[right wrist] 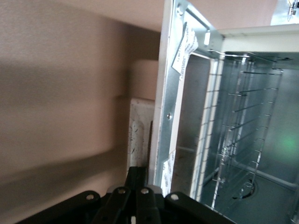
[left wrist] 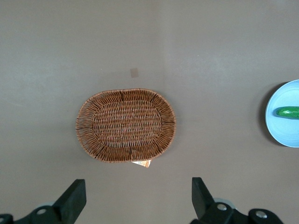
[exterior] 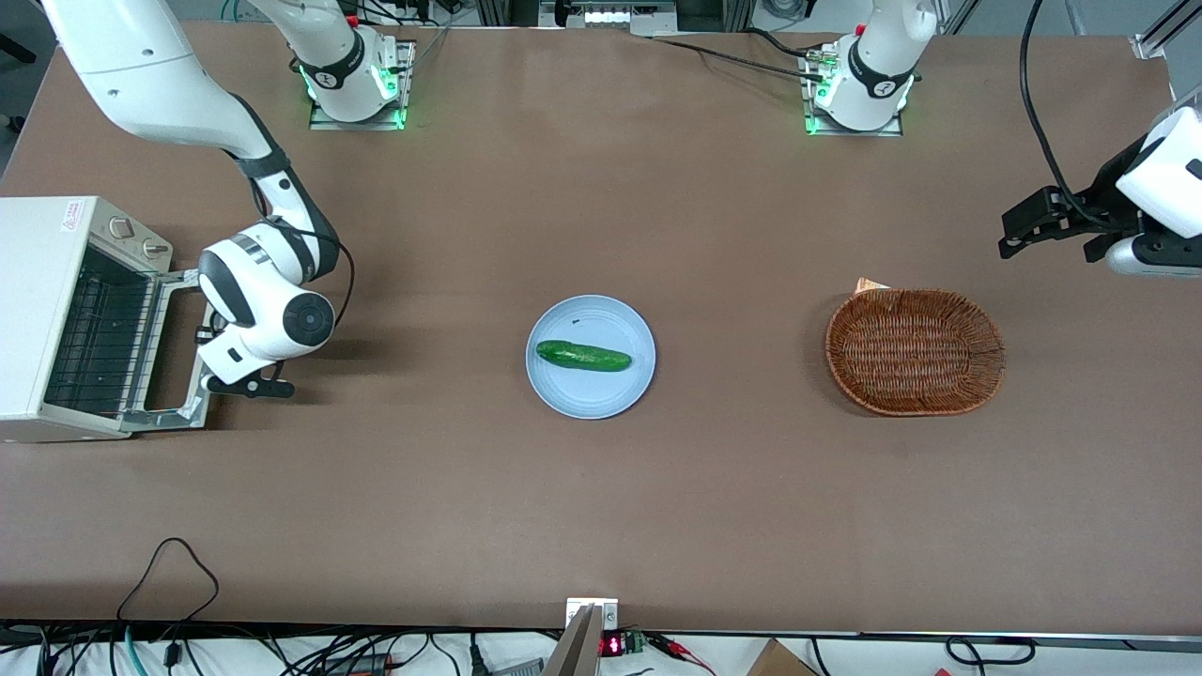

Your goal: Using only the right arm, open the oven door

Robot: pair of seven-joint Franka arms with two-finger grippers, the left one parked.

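Note:
The white oven (exterior: pixel 38 310) stands at the working arm's end of the table. Its oven door (exterior: pixel 177 349) hangs open, folded down in front of the cavity, so the wire rack (exterior: pixel 99 338) shows. The right arm (exterior: pixel 268 305) reaches down over the door's outer edge with the bar handle (exterior: pixel 201 392). My gripper (exterior: pixel 208 349) is above that edge. In the right wrist view its black fingers (right wrist: pixel 141 176) are pressed together with nothing between them, their tips beside the door's silver frame (right wrist: pixel 164 93). The oven's inside and rack (right wrist: pixel 243 121) show past the frame.
A light blue plate (exterior: pixel 590 394) with a green cucumber (exterior: pixel 583 356) lies mid-table. A wicker basket (exterior: pixel 915 351) lies toward the parked arm's end; it also shows in the left wrist view (left wrist: pixel 125 125), with the plate's rim (left wrist: pixel 280 135).

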